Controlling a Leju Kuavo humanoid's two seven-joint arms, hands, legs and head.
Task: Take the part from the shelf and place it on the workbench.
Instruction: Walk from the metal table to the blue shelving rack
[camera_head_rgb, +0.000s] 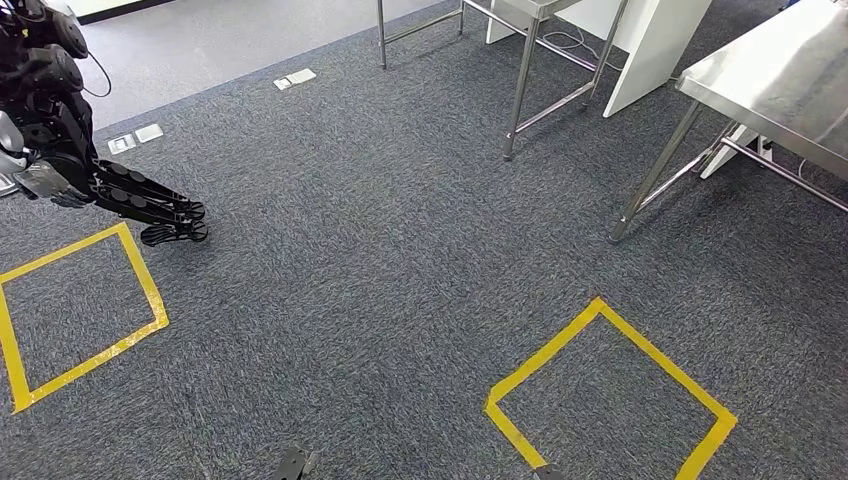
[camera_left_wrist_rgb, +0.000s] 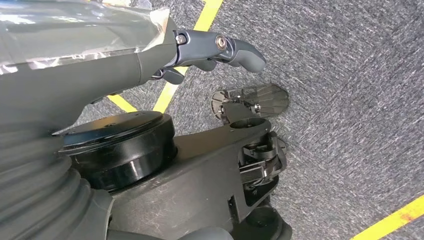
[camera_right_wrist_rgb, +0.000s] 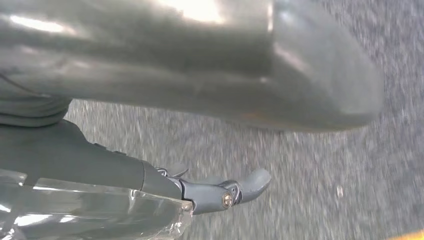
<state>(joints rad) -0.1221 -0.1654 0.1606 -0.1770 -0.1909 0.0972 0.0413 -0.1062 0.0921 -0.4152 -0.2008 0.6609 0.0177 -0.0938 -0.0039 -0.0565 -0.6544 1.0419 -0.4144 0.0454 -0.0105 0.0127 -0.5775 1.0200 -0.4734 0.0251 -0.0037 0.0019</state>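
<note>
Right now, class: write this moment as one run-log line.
floor: grey carpet, yellow tape squares | workbench: ahead, right | left hand: low over carpet, grip unclear | right hand: over carpet, blurred, grip unclear

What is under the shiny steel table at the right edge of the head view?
Under the shiny steel table I see slanted metal legs, a crossbar and grey carpet. The tabletop covers whatever lies further back.
</note>
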